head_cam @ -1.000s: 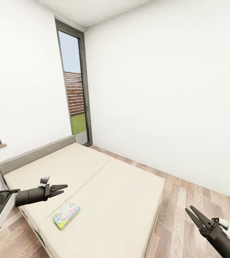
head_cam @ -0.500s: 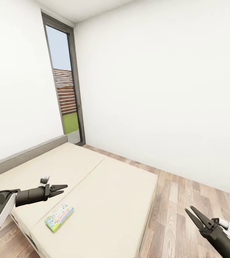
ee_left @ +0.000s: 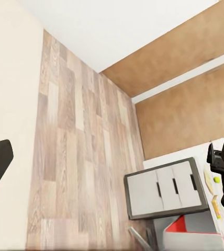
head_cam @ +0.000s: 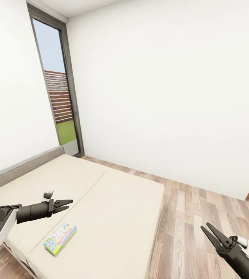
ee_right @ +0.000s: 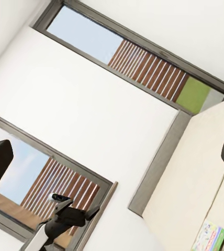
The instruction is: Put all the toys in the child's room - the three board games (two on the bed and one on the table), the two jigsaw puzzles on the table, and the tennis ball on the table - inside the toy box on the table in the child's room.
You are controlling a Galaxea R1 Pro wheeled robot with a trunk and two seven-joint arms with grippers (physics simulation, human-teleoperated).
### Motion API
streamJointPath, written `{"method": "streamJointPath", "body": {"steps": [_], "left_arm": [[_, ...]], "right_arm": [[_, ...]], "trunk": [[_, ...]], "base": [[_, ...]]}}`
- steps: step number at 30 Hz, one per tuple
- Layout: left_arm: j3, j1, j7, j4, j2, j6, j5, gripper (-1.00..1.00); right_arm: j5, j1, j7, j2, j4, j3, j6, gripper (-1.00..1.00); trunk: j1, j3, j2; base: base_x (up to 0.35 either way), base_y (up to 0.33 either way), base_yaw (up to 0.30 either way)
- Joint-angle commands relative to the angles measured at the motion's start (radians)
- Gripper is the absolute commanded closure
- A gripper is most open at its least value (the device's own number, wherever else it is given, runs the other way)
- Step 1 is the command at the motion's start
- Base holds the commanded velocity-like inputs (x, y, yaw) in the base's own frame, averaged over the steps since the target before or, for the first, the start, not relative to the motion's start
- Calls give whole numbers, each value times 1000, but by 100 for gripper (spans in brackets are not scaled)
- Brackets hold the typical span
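board game (head_cam: pixel 60 239) on bed (head_cam: pixel 113 201), print illegible

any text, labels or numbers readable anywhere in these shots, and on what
None can be read.
Board game box on the bed: colourful printed lid, lettering too small and blurred to read; the same in the right wrist view.
Drawer unit, walls, window frame and both grippers, left and right: no markings visible.
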Motion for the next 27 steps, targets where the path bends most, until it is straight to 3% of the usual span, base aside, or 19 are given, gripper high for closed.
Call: {"method": "streamJointPath", "body": {"steps": [1, 10, 27], "left_arm": [[0, 0, -1, 0, 0, 6, 3, -100], [0, 0, -13, 0, 0, 6, 2, -100], [-1, 0, -36, 1, 1, 5, -1, -100]], "right_arm": [[-6, 0, -1, 0, -1, 0, 7, -100], [-6, 0, -1, 0, 0, 0, 7, -100], [-6, 0, -1, 0, 0, 0, 7, -100]], "trunk": [[0, -1, -1], [0, -12, -1], [0, -33, -1]], "base": [[0, 170, -177], [0, 90, -176], [0, 184, -176]]}}
